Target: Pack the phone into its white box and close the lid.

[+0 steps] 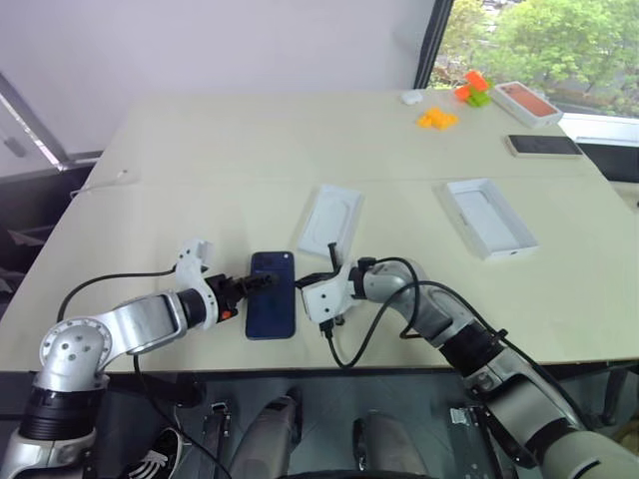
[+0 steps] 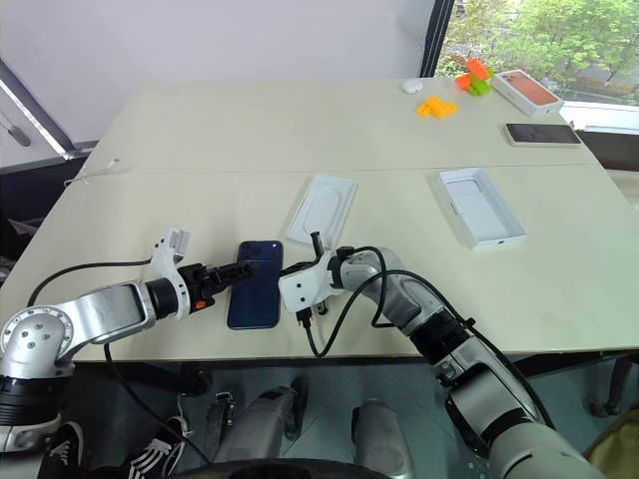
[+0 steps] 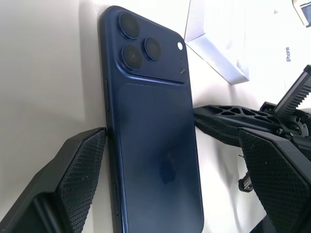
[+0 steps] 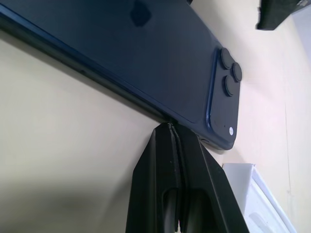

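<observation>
Phone flat on surface between both jaws.
Left jaws [image 1: 262, 284] spread wide, straddling the phone [image 1: 272, 293], gripping nothing; right jaws [image 1: 303, 281] pressed together against its right edge. Phone: glossy navy back up, triple-lens cluster in far corner. White box [image 1: 490, 218] lies at 2 o'clock, well apart.

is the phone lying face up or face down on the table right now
Face down: the phone lies flat on the table with its glossy back and camera cluster facing up.
</observation>
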